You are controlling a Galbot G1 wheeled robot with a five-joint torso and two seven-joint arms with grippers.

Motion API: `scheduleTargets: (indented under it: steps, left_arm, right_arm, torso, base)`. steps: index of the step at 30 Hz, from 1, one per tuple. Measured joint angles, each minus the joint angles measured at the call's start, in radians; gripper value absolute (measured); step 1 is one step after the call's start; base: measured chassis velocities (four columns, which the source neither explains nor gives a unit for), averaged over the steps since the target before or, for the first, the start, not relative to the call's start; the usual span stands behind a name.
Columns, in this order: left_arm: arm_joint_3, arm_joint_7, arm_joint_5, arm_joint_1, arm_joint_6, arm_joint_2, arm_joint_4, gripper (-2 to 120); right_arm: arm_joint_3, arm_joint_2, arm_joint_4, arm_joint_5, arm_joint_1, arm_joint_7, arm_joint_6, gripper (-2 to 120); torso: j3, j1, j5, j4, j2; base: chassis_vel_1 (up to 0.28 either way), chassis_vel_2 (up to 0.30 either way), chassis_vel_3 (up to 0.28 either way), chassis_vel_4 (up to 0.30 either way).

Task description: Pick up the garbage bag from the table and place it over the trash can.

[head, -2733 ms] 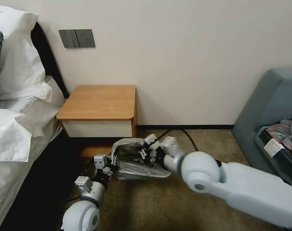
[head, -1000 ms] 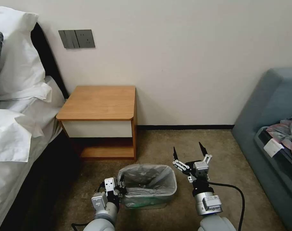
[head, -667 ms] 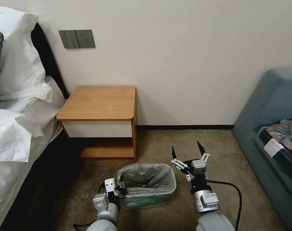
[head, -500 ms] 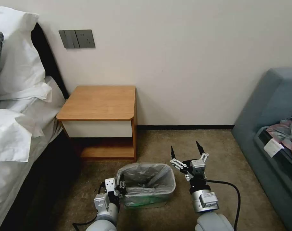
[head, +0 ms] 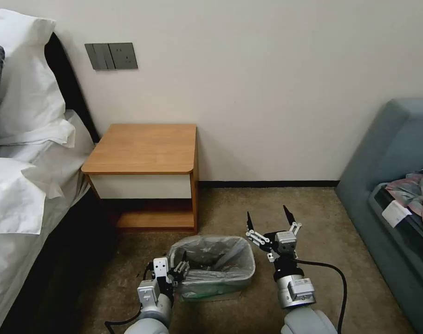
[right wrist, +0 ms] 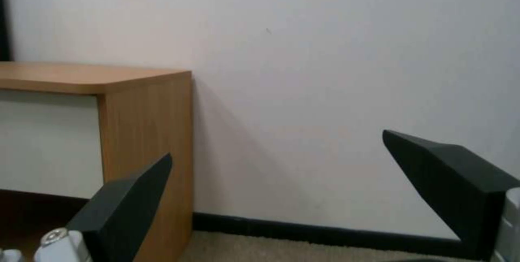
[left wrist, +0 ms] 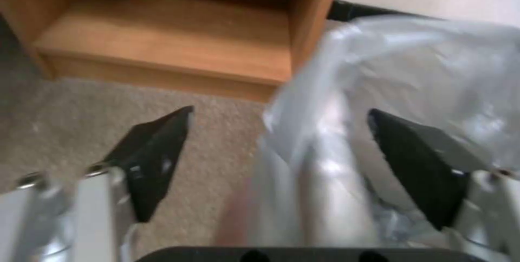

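The trash can [head: 212,291] stands on the carpet in front of the table [head: 144,148]. The grey translucent garbage bag [head: 211,253] lines it, folded over the rim. My left gripper [head: 178,268] is at the can's left rim. In the left wrist view it [left wrist: 282,160] is open, its black fingers [left wrist: 154,152] astride the bag-covered rim [left wrist: 401,75], with the table's low shelf [left wrist: 162,46] beyond. My right gripper [head: 267,214] is open and holds nothing, just right of the can, tips up. The right wrist view shows its spread fingers [right wrist: 449,176] facing the wall and the table's side [right wrist: 146,132].
A bed [head: 21,185] with white pillows runs along the left. A grey sofa [head: 392,153] on the right carries a grey-and-pink plastic heap with a white label [head: 413,192]. A black cable [head: 334,278] trails from my right arm. Open carpet [head: 322,218] lies between can and sofa.
Earlier both grippers held the bag at the can. The right one has since let go and drawn back to the right, open. In the last half second the left gripper's fingers have opened at the rim.
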Motion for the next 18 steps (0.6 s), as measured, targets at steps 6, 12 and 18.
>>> scheduleTargets:
  steps: [6,12,18]
  left_arm:
    - [-0.057,0.022,0.013,0.013,-0.012,0.013,-0.031,100]
    - [-0.110,0.066,0.114,0.043,-0.116,0.022,-0.054,100]
    - [-0.153,0.139,0.254,0.081,-0.338,0.015,-0.039,100]
  right_arm:
    - [0.012,-0.021,0.001,0.045,-0.001,0.000,-0.011,100]
    - [0.041,-0.028,0.004,0.066,-0.029,-0.018,-0.010,100]
    - [0.096,-0.004,-0.001,0.098,-0.108,-0.031,0.022,100]
  torso:
    - [0.000,0.000,0.0000,0.0000,0.000]
    - [0.000,0.000,0.0001,0.0001,0.000]
    - [0.000,0.000,-0.0001,0.0000,0.000]
  base:
    - [0.000,0.000,0.000,0.000]
    - [0.000,0.000,0.000,0.000]
    - [0.000,0.000,0.000,0.000]
